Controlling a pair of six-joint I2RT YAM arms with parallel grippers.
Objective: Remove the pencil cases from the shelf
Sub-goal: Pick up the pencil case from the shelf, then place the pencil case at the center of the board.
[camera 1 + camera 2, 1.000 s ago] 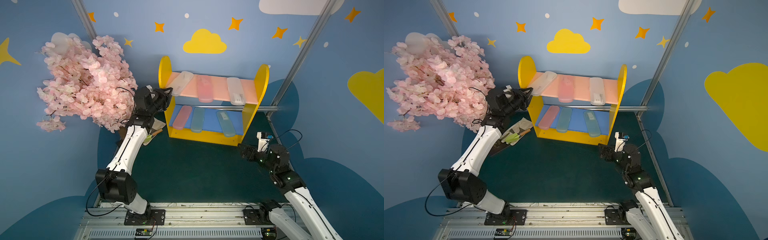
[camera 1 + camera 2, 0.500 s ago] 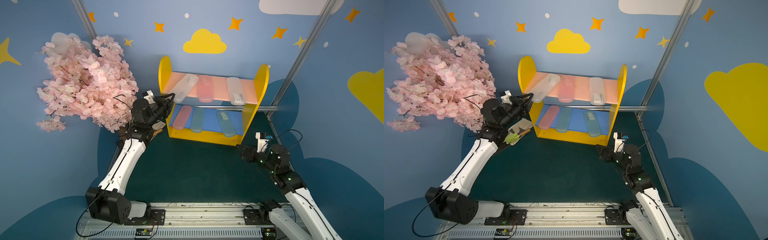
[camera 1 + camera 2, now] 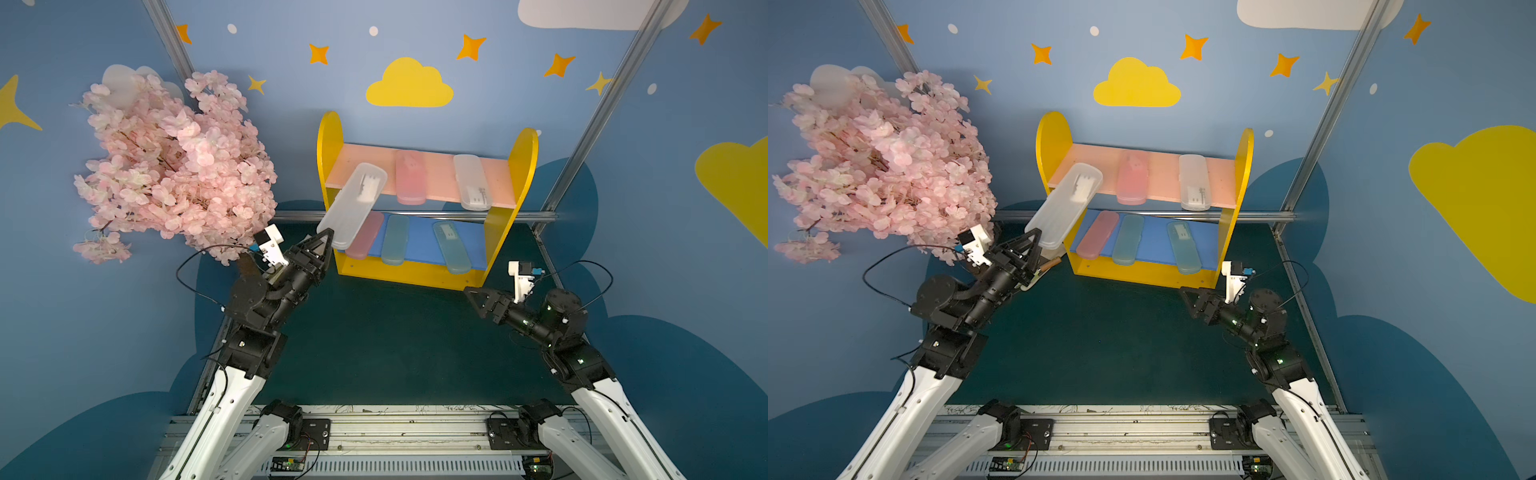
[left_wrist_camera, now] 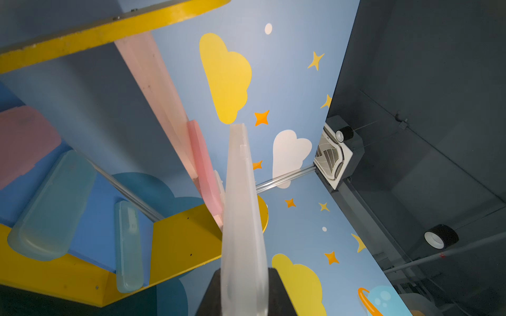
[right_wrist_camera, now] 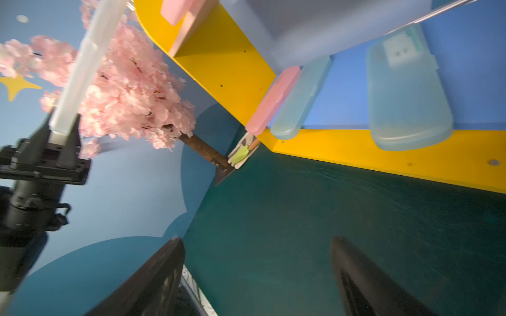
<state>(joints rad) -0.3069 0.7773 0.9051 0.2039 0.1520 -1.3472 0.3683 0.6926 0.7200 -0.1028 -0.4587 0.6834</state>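
my left pincer (image 3: 328, 244) pinches only the end of the frosted case (image 3: 353, 203). long lever, so it may pivot, slip out or clip the shelf (image 3: 328, 137) front edge. right pincer (image 3: 471, 293) gapes empty.

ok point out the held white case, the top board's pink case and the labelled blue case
held white case (image 3: 353, 205): in a top view, middle of its flat face
top board's pink case (image 3: 409, 176): in a top view, its middle
labelled blue case (image 3: 452, 249): in a top view, mid-lid, beyond the label

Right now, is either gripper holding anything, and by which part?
The left gripper pinches a frosted white pencil case by its near end; the right gripper is open, empty.
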